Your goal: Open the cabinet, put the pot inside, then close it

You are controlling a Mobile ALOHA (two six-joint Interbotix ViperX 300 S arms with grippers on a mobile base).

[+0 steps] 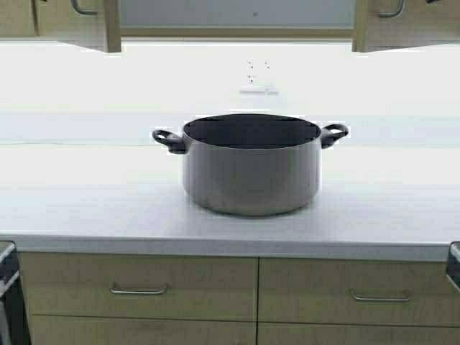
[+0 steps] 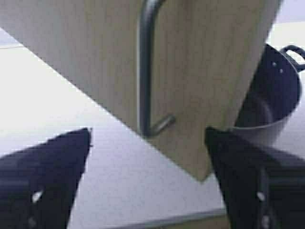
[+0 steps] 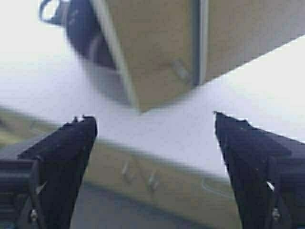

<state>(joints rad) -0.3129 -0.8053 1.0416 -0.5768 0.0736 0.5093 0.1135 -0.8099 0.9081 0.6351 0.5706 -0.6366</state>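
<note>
Both cabinet [image 1: 237,18] doors were swung wide so the stockpot [image 1: 251,164] could be lifted in; the left gripper [image 2: 147,157] and right gripper [image 3: 155,143] were spread wide, released beside the door handles.

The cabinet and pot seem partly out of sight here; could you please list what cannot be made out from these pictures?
- The cabinet: the high view's top edge cuts it off, so its shelves are unseen.
- The pot: its bottom is dark in the high view, and the cabinet doors hide part of it in both wrist views.
- The left gripper and right gripper: out of the high view, so their height cannot be seen there.
</note>
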